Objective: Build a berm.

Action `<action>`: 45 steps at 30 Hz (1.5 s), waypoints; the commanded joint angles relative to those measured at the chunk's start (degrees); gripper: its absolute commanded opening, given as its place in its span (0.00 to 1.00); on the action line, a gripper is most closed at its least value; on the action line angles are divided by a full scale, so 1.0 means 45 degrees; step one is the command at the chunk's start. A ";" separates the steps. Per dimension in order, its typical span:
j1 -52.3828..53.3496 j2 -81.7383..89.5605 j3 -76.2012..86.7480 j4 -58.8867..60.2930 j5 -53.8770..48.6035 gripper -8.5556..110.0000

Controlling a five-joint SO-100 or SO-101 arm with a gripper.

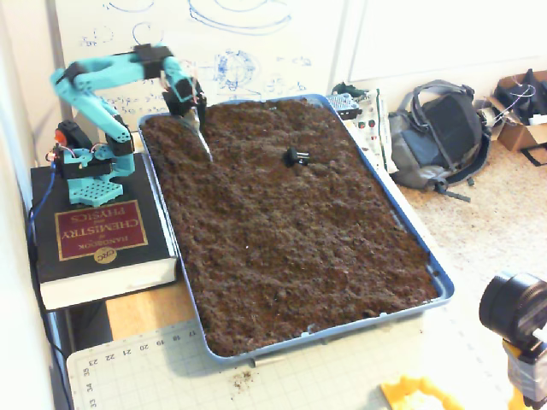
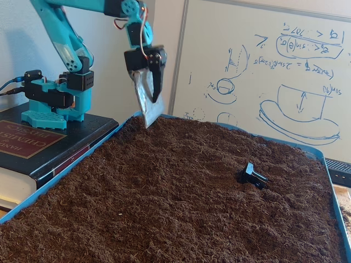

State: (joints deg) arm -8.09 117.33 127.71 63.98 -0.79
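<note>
1. In a fixed view from above, a shallow blue rectangular plastic tray point(image 1: 438, 275) sits on the table point(image 1: 145, 309), filled almost to the rim with loose dark brown crumbly soil point(image 1: 282, 231).
2. The soil surface lies broadly level across the tray — no raised ridge stands out, so the berm cannot be made out in this view.
3. A turquoise jointed robot arm point(image 1: 102, 85) stands on a thick black hardcover chemistry handbook point(image 1: 90, 235) just left of the tray, and reaches over the tray's far left corner.
4. The black claw point(image 1: 198, 128) holds a thin silver metal blade point(image 1: 203, 141) pointing down at the soil; whether the tip touches the surface cannot be told here.
5. A small black plastic object point(image 1: 298, 156) lies on the soil, well to the right of the blade.
6. A grey backpack point(image 1: 440, 132) rests on the floor to the right of the tray, and a white whiteboard with blue sketches point(image 1: 222, 43) stands behind.
7. In a fixed view from low at soil level, the claw point(image 2: 149, 101) is clamped shut on the silver blade point(image 2: 146, 104), which hangs tilted with its lower edge just above the soil point(image 2: 164, 197) near the tray's far edge.
8. Here too the soil looks gently uneven but flat — no berm is visible.
9. The small black object point(image 2: 253, 176) sits half sunk in the soil, right of the blade.
</note>
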 commanded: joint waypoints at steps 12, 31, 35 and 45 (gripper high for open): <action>-0.3027 -0.5391 -0.4297 -0.0059 0.5254 0.08; -0.6309 -0.8594 -0.4746 -0.0059 0.8027 0.08; -0.6172 -0.9531 -0.4980 -0.0234 0.7891 0.08; -0.5215 -1.0781 -0.6875 -0.0254 0.7813 0.08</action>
State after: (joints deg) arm -33.31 69.70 101.43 63.81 34.89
